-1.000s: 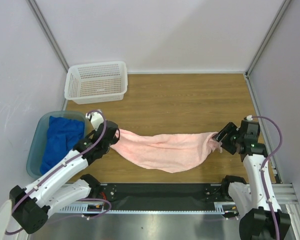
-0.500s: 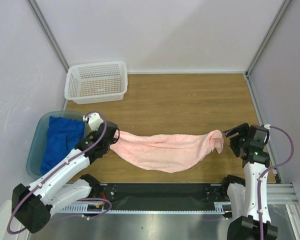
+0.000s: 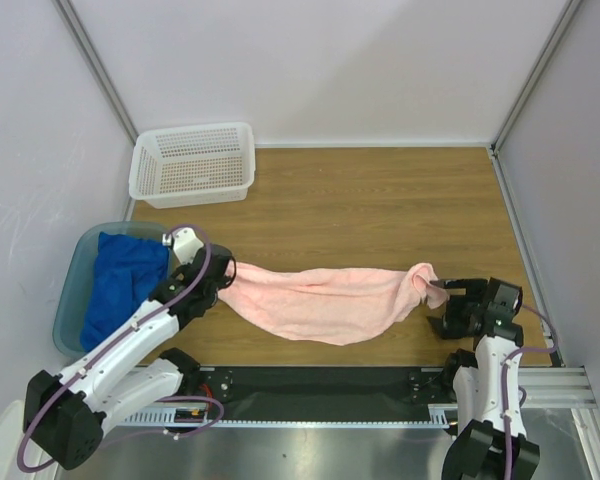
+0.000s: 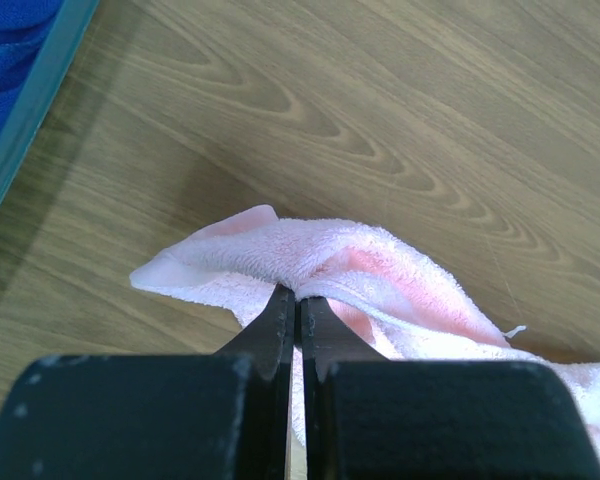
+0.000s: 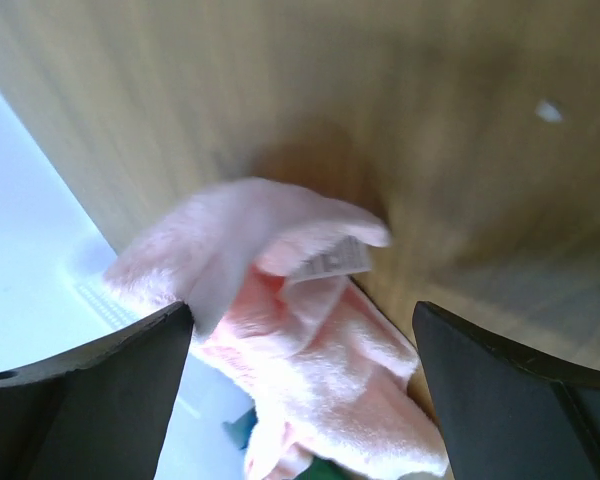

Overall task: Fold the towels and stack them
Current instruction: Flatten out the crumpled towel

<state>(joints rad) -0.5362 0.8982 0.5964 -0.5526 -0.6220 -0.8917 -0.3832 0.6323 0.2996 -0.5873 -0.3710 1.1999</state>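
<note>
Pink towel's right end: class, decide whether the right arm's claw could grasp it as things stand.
Probably yes: the right claw is open, facing the loose end of the pink towel just ahead, with nothing between them.

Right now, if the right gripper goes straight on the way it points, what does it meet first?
Most likely the pink towel: its end lies just ahead of the right gripper, between the open jaws; depth is unclear.
</note>
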